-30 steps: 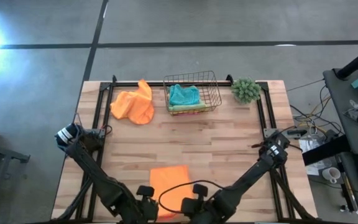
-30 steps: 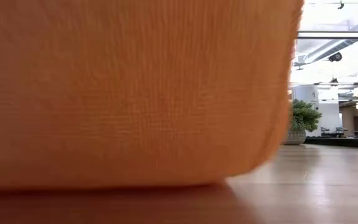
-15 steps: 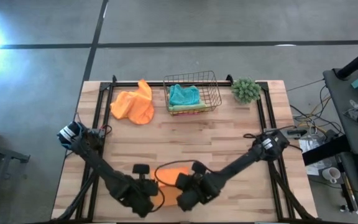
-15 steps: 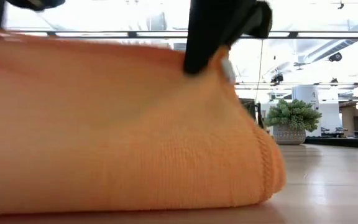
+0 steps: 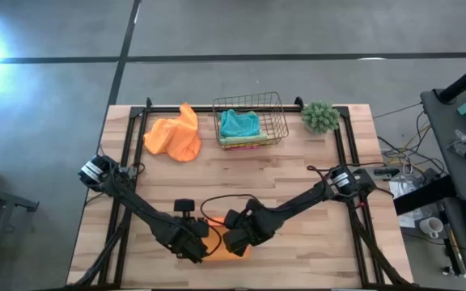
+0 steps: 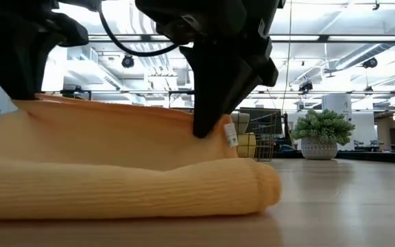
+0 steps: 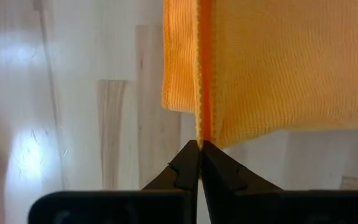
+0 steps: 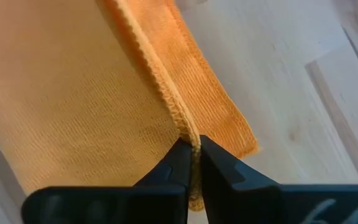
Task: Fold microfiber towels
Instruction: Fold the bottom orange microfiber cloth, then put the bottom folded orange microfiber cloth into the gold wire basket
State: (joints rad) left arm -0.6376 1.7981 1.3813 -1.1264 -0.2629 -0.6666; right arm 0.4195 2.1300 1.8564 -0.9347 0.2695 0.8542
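Note:
An orange microfiber towel (image 6: pixel 129 178) lies doubled over near the table's front edge, its rounded fold (image 6: pixel 262 192) resting on the wood. My left gripper (image 5: pixel 201 246) and my right gripper (image 5: pixel 231 242) stand close together above it. Each is shut on the upper layer's edge. A second orange towel (image 5: pixel 175 136) lies crumpled at the far left. A teal towel (image 5: pixel 239 123) rests on others in a wire basket (image 5: pixel 249 101). My left gripper pinches the hemmed edge (image 7: pixel 199 132) of the towel's upper layer between its two fingers, coming steeply from above. The layer it holds sits a little above the lower layer, which lies on the table. My right gripper pinches the same hemmed edge (image 8: pixel 180 124) near a corner with a small white tag (image 6: pixel 230 134), fingers slanting down from above. The edge is raised slightly; the towel's fold rests on the table.
A small green fuzzy plant (image 5: pixel 320 117) stands at the far right corner, beside the basket. Bare wood (image 5: pixel 298 178) spans the table's middle between the held towel and the things along the far edge.
Both grippers have gone from the table's near edge toward its far edge and down, tipping more steeply. They carried the towel's held edge over the rest. The towel, first hanging lifted, now lies folded over with its fold on the table.

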